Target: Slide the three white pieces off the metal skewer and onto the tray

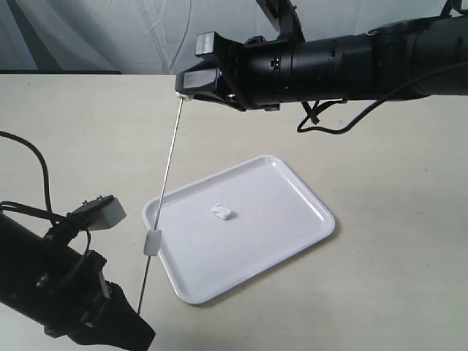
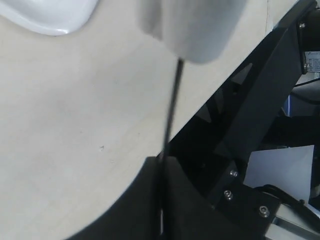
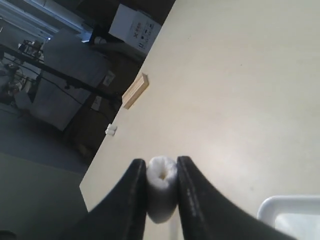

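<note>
The thin metal skewer [image 1: 167, 175] stands steeply tilted over the tray's left rim. My left gripper [image 1: 137, 316] is shut on its lower end; the left wrist view shows the rod [image 2: 172, 105] running out of the closed fingers [image 2: 150, 200]. One white piece [image 1: 152, 241] sits low on the rod and appears blurred and close [image 2: 192, 27]. At the rod's top, my right gripper [image 1: 186, 93] is shut on another white piece [image 3: 161, 186], squeezed between its fingers [image 3: 131, 200]. A third white piece [image 1: 221, 213] lies loose on the white tray [image 1: 292, 234].
The tray's corner shows in both wrist views [image 2: 50, 17] [image 3: 287, 210]. A black cable [image 1: 329, 121] hangs under the right arm and another cable [image 1: 36, 168] loops at the left. The right wrist view shows the table's edge, with a wooden block [image 3: 135, 90] on it.
</note>
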Controlling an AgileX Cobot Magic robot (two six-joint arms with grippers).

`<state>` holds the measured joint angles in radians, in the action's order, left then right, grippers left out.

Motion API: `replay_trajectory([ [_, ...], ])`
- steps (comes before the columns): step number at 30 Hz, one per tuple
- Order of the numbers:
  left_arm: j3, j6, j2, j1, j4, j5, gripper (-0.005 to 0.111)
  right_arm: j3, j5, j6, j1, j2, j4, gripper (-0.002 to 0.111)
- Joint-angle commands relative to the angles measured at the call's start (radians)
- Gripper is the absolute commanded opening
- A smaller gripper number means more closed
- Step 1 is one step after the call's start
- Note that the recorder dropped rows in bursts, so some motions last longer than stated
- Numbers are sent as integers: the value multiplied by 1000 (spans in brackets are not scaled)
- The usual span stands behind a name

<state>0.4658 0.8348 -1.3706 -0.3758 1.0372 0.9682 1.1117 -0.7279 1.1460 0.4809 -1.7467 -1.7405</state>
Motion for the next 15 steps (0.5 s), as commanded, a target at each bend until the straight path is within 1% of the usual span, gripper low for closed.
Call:
replay_trajectory([
  [1,-6,-13,-2,-5,1,1,0,23,21,2,-4,8,-4,21],
  [6,-6,-13,-2,-5,-2,-2,0,22,70,-11,-4,11,2,21],
  [8,-6,-13,-2,-5,-7,-10,0,22,99,-78,-4,11,119,21],
  [10,-6,-33,-2,-5,-30,-48,0,21,111,-184,-2,9,305,21],
  [13,-6,-97,-2,-5,-100,-115,0,7,111,-367,-2,9,553,21],
  [15,-6,-132,-2,-5,-130,-145,0,-17,112,-439,-2,9,668,21],
])
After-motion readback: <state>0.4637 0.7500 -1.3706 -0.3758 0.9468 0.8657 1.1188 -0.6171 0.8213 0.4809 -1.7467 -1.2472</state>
